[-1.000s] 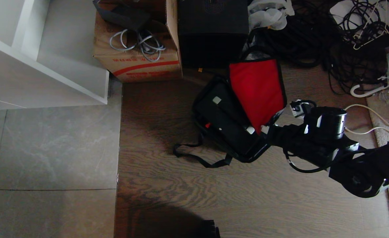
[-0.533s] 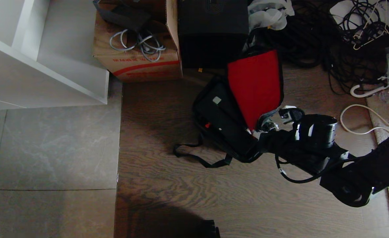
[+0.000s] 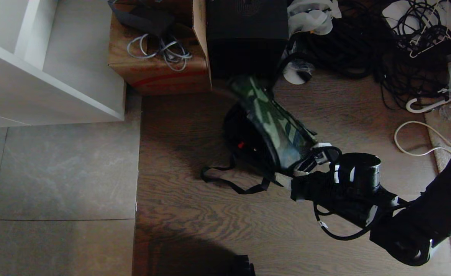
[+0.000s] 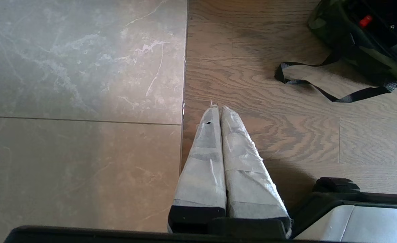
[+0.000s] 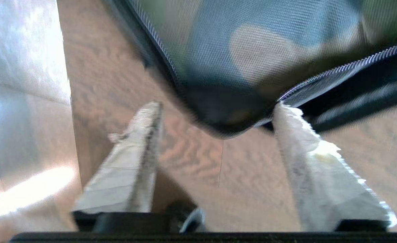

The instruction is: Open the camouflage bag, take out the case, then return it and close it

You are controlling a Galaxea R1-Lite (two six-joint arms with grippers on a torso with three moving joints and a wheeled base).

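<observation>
The camouflage bag (image 3: 271,122) lies on the wood floor with its lid folded down, camouflage side up, and a dark gap (image 3: 244,134) left along its left side. Its black strap (image 3: 229,184) trails in front. The case is hidden under the lid. My right gripper (image 3: 292,174) is at the bag's near right corner. In the right wrist view this gripper (image 5: 218,106) is open, the lid's zippered corner (image 5: 232,114) lies just past its fingertips, and nothing is held. My left gripper (image 4: 220,108) is shut and parked over the floor, away from the bag (image 4: 360,44).
Behind the bag stand a cardboard box (image 3: 156,73) with cables in it and a plain black box (image 3: 246,38). A tangle of black cables (image 3: 363,46) fills the back right, and a white cord (image 3: 420,142) lies at the right. A white cabinet (image 3: 56,76) stands at the left.
The red-lined lid has swung from standing open down onto the bag, camouflage side up. My right gripper has opened, let go of the lid and moved nearer and leftward.
</observation>
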